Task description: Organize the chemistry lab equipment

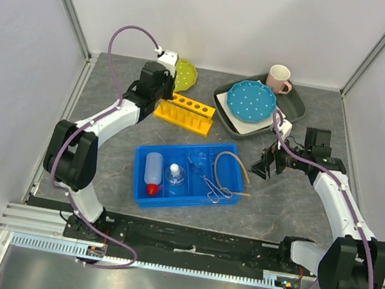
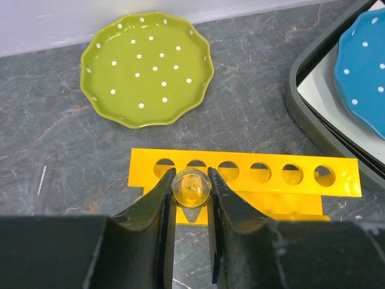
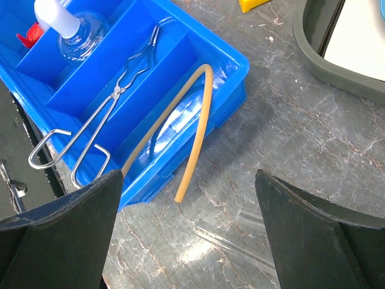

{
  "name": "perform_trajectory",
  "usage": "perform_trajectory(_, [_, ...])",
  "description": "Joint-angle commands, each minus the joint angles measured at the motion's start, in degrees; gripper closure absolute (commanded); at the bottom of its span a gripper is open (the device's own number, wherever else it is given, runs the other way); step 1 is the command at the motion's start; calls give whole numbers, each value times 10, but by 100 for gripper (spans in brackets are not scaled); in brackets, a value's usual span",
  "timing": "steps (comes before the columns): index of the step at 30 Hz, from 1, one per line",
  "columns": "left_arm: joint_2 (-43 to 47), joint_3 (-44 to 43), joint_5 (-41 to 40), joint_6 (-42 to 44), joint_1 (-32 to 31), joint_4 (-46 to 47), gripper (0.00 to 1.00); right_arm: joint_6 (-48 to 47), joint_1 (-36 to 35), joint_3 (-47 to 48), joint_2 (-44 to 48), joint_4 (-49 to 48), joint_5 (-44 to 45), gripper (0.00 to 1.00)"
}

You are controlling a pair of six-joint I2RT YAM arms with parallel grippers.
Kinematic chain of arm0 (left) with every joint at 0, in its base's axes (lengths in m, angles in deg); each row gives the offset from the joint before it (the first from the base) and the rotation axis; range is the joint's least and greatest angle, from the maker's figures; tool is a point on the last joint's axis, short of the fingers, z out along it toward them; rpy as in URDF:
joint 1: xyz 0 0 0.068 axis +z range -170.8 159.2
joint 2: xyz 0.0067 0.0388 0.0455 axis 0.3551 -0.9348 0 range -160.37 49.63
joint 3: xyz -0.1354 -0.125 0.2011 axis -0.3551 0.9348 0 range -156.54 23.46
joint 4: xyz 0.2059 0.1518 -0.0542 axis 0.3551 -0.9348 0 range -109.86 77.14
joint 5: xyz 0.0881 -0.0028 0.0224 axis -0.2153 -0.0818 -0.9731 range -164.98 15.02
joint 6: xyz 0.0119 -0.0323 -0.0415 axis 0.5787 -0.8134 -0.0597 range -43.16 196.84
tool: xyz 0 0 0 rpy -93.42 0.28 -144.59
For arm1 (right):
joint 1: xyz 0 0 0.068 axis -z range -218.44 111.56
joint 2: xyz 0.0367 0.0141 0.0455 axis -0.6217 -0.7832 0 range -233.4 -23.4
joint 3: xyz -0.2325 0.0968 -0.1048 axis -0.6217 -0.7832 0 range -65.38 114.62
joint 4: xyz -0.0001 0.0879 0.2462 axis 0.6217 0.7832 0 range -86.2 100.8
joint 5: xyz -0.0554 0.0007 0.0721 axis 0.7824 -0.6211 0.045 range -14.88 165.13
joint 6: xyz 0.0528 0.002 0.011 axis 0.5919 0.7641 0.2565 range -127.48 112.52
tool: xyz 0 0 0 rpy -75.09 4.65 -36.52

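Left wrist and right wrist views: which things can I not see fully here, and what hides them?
- Left wrist: glass tube in left pincer shows only its round end; the fingers hide its length.
- Right wrist: squeeze bottle cut off by the top edge and partly hidden by the white-capped bottle; only its red nozzle shows.
- Right wrist: faint clear object, too blurred to name.

text: none legible | labels: none legible | squeeze bottle (image 1: 153,170): perhaps too small to tell

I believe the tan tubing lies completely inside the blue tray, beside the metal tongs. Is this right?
Not completely. The tan tubing lies in the blue tray beside the metal tongs, but both ends stick out over the rim, above the table. The top external view shows it.
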Motion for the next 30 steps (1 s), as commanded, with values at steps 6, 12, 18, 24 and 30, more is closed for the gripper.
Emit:
perform_trajectory(6, [-7, 15, 17, 11, 3, 33, 76, -16, 8, 1, -8, -11, -28, 2])
perform_trajectory(12, [6, 16, 22, 10, 4, 16, 58, -14, 16, 2, -15, -7, -40, 2])
perform_trajectory(18, [23, 15, 23, 6, 6, 2, 48, -17, 38, 1, -9, -3, -50, 2])
perform_trajectory(24, [63, -6, 20, -3, 9, -36, 40, -23, 53, -1, 10, 1, -49, 2])
perform_trajectory(30, [137, -22, 14, -13, 13, -74, 28, -24, 58, 13, 33, 13, -18, 2])
